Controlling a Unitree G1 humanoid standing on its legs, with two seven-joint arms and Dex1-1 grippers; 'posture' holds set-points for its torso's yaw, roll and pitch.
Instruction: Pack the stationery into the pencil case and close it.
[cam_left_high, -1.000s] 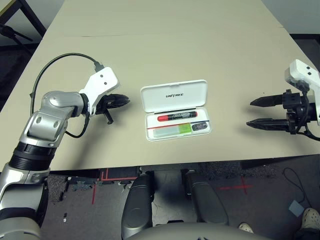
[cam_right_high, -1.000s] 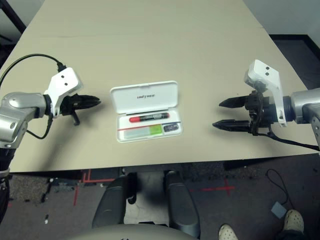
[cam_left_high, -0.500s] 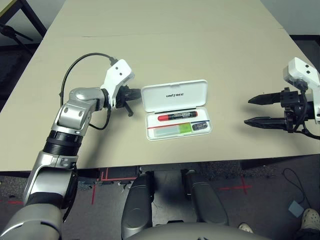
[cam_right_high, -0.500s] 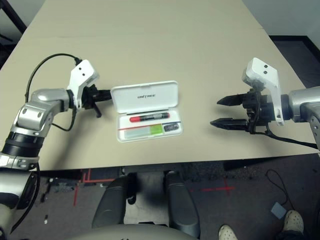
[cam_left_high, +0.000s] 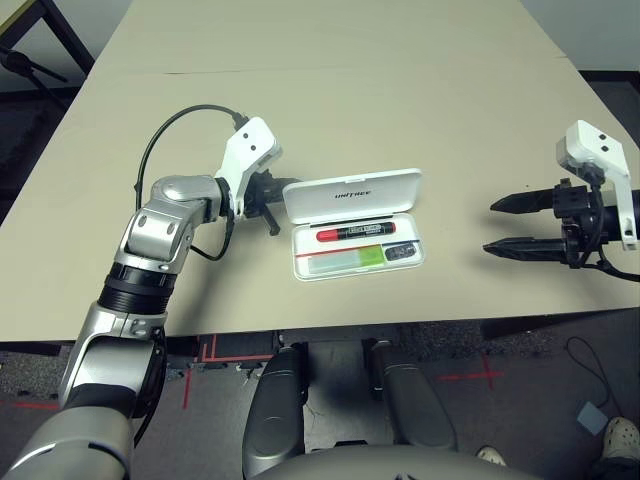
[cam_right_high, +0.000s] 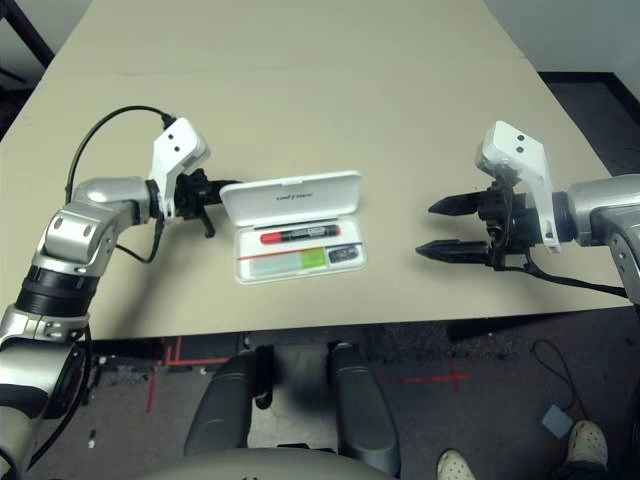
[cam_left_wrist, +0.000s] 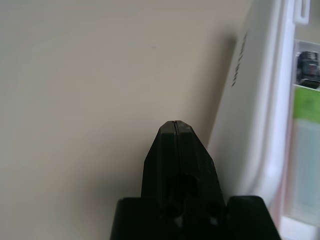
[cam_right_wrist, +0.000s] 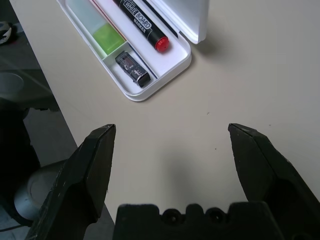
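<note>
A white pencil case (cam_left_high: 355, 222) lies open near the front edge of a beige table (cam_left_high: 330, 90), its lid (cam_left_high: 352, 193) tilted partway up from the hinge rather than lying flat. Inside the tray, a red marker (cam_left_high: 353, 233) with a black middle rests along the hinge side; just in front of it sits a pale bar with a green end (cam_left_high: 345, 260), and beside that green end, toward the robot's right, a small dark grey piece (cam_left_high: 400, 254).

The left gripper (cam_left_high: 272, 197) is at the case's left end, its two black fingers pressed together into a single point. In the left wrist view the joined fingertips (cam_left_wrist: 174, 131) sit just beside the outer face of the raised lid (cam_left_wrist: 250, 105), at its lower corner; whether they actually touch the plastic cannot be told. A black cable (cam_left_high: 175, 125) loops over the table from the back of that wrist.

The right gripper (cam_left_high: 505, 225) hovers well apart from the case, off to the right near the table's edge, with its fingers spread wide and nothing between them. Its wrist camera looks across bare tabletop to the right end of the open tray (cam_right_wrist: 150, 80), where the marker's red cap (cam_right_wrist: 160, 44) and the dark piece (cam_right_wrist: 132, 67) lie side by side, far beyond the fingertips (cam_right_wrist: 102, 142).
</note>
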